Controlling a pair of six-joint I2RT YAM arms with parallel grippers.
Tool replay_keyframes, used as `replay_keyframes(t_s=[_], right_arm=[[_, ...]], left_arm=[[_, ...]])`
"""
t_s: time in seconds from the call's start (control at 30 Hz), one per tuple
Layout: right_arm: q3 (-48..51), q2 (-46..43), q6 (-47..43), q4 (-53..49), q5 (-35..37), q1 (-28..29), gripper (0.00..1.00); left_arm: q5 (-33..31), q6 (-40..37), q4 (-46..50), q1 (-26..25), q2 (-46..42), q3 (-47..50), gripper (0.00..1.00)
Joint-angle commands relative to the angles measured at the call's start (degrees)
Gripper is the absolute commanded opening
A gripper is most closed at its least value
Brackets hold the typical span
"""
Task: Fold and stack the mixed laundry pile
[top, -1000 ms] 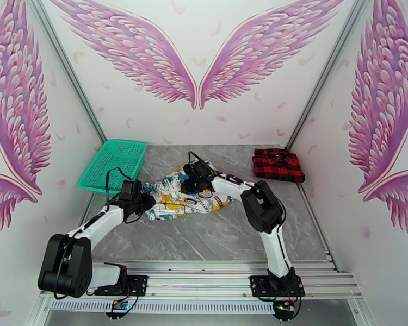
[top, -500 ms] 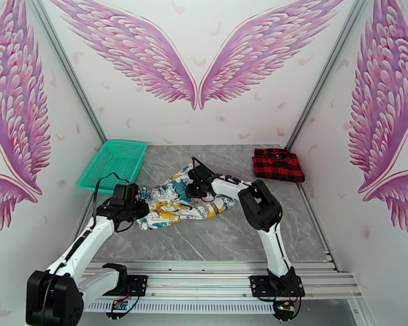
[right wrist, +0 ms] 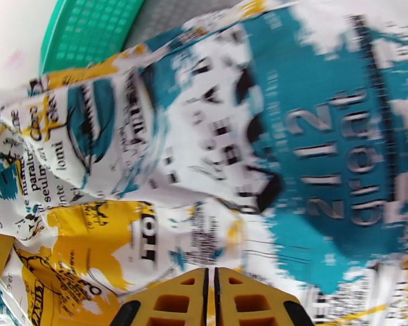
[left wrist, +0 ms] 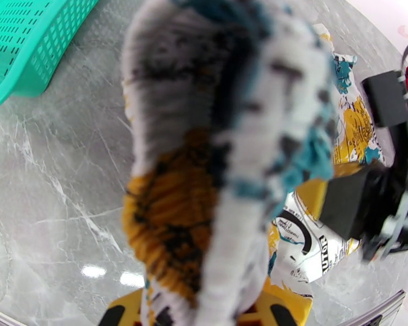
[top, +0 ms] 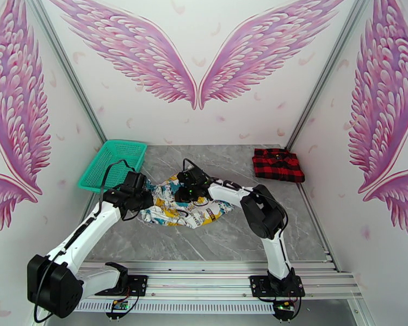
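Note:
The white garment (top: pixel 190 208) with yellow, teal and blue print lies bunched at mid-table. My left gripper (top: pixel 137 195) is shut on its left edge; in the left wrist view a thick roll of that cloth (left wrist: pixel 220 158) rises from between the yellow fingers (left wrist: pixel 283 311). My right gripper (top: pixel 186 192) sits on the garment's back middle, its fingers (right wrist: pixel 171 302) pressed together with the printed fabric (right wrist: pixel 215 158) right at their tips. The red-and-black plaid garment (top: pixel 278 164) lies folded at the back right, away from both grippers.
A teal mesh basket (top: pixel 112 164) stands at the back left, close behind my left gripper, and its corner (left wrist: pixel 24 44) shows in the left wrist view. Bare grey marble (top: pixel 231 240) stretches between the garment and the front rail. Walls close in on both sides.
My left gripper has lifted and moved back and right with the garment's edge. My right gripper has shifted left and nearer. The white garment is now bunched narrower.

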State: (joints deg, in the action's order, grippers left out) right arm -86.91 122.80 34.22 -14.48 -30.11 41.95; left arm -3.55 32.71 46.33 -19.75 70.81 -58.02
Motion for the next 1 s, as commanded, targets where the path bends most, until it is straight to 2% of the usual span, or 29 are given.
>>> replay_keyframes(t_s=[0.0, 0.13, 0.23, 0.5, 0.77, 0.97], right_arm=[[-1.89, 5.00, 3.48, 3.09, -1.02, 1.09, 0.10], [-3.56, 7.81, 5.09, 5.34, -2.61, 1.81, 0.09], [-2.76, 5.67, 4.01, 4.52, -2.08, 1.19, 0.09], [9.21, -9.36, 0.05, 3.00, 0.89, -5.04, 0.16], [21.08, -22.89, -3.63, 0.21, 8.50, -11.22, 0.19], [28.16, -30.26, -5.26, -0.46, 9.15, -17.63, 0.21]], left_arm=[[-4.71, 2.60, 1.13, -1.87, 0.98, -3.92, 0.00], [-6.44, 2.75, 1.70, -4.60, 2.77, -7.23, 0.00], [-7.03, 2.62, 2.49, -6.46, 4.75, -9.90, 0.00], [-10.13, 4.86, 3.93, -10.53, 11.18, -16.86, 0.00], [-14.09, 10.57, 5.80, -15.62, 18.44, -23.67, 0.00], [-14.87, 13.19, 9.43, -19.11, 25.88, -31.28, 0.00]])
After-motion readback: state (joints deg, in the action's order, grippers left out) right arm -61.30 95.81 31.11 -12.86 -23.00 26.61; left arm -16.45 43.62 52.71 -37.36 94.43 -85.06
